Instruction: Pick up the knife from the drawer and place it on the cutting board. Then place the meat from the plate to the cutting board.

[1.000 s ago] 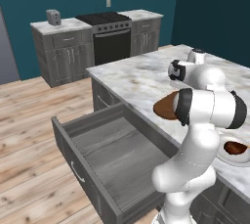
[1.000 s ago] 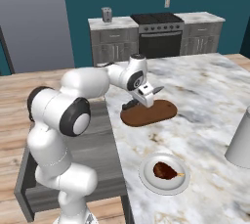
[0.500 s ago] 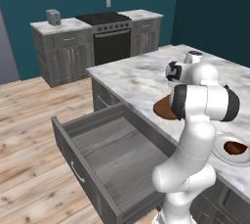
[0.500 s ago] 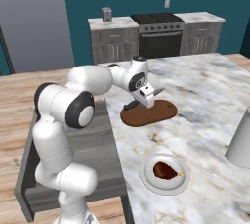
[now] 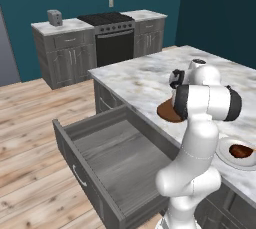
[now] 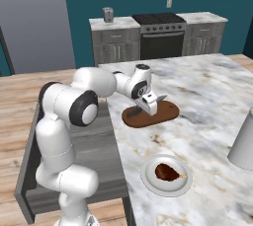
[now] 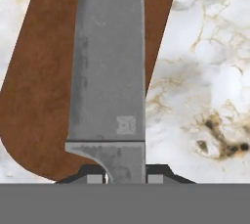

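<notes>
One kitchen knife (image 7: 108, 71) is clamped between the two fingertips of the gripper (image 6: 148, 105), its grey blade reaching out over the one reddish-brown oval cutting board (image 6: 153, 115) that lies on the marble island counter (image 6: 207, 101). In the hand view the blade runs from the fingertips up across the board, with a small square stamp near its heel that is too faint to read; whether the blade touches the board cannot be told. One round white plate (image 6: 166, 180) sits on the counter nearer the robot than the board and well apart from it, and one small dark reddish-brown piece of meat (image 6: 168, 171) lies on it. One wide grey wood-grain drawer (image 5: 112, 160) stands pulled out from the island beside the arm, with a silver bar handle on its front. At the right edge of the right base view stands one grey cylindrical container (image 6: 244, 143) on the counter. Against the far teal wall there is one black stove (image 5: 112, 43) between two grey cabinets (image 5: 67, 55), and one small toaster (image 5: 55, 17) sits on the counter to its left. No readable writing or brand mark appears anywhere.
</notes>
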